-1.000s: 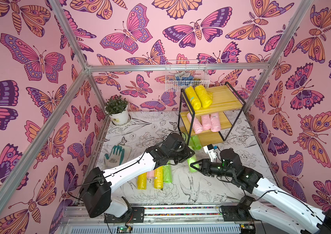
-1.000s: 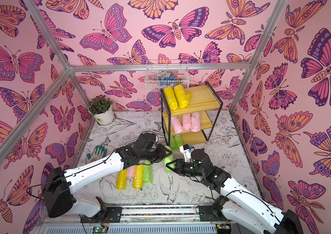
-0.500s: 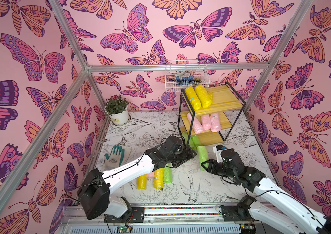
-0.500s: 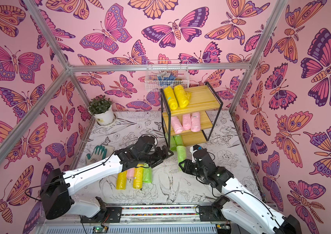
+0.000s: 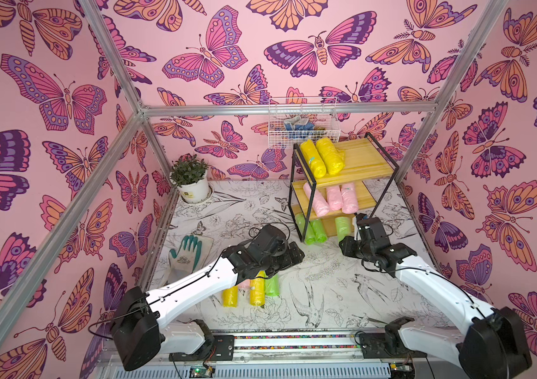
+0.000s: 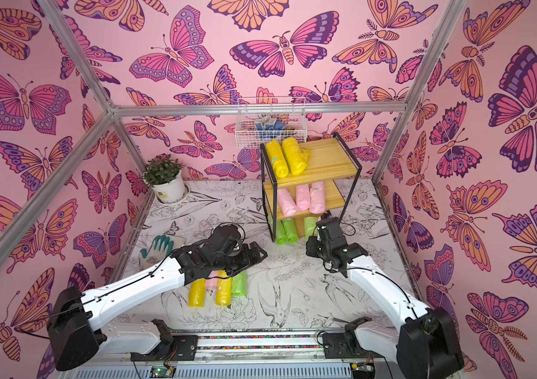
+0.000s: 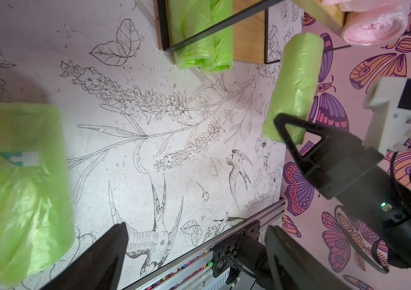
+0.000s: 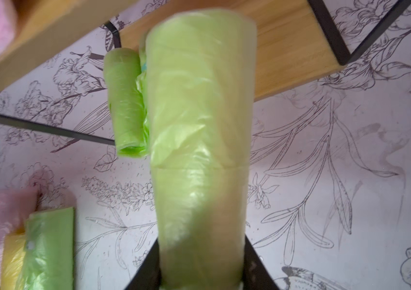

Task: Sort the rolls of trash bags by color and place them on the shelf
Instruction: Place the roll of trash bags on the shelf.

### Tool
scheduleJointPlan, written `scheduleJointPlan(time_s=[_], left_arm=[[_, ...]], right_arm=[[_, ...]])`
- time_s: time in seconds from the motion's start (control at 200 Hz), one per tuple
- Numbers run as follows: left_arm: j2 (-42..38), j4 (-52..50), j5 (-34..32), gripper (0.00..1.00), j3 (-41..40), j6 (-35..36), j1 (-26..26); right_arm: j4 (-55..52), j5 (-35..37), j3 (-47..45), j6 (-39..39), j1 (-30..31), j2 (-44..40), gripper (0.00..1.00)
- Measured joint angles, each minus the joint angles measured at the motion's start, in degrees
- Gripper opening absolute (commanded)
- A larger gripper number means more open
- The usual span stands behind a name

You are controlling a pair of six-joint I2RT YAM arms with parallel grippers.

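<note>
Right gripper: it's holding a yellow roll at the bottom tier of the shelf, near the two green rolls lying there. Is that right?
Not quite. The held roll in the right gripper is lime green, not yellow; the right wrist view shows it clamped between the jaws. The rest stands: it is at the bottom tier of the shelf, near the two green rolls lying there.

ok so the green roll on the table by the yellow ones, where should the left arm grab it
Across its middle, straight down from above, fingers either side of its width. The green roll lies flat with one long side free; a yellow roll sits against the other, so that finger probably has to wedge in.
</note>
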Motion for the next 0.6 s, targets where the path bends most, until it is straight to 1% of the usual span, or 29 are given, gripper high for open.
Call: scheduleJointPlan(time_s=[0.24, 0.491, 0.601], left_arm=[[-3.34, -2.38, -1.01, 0.92, -2.89, 0.66, 1.53], [-5.51, -3.52, -1.07, 0.92, -5.4, 1.07, 3.52], [-5.51, -3.69, -1.07, 0.92, -6.19, 1.09, 4.07]], right_arm=[[4.22, -0.63, 3.69, -2.1, -0.33, 9.7, 0.0], [7.34, -0.85, 5.35, -3.41, -0.48, 15.08, 0.0], [7.78, -0.35, 6.6, -3.78, -0.5, 15.82, 0.0]])
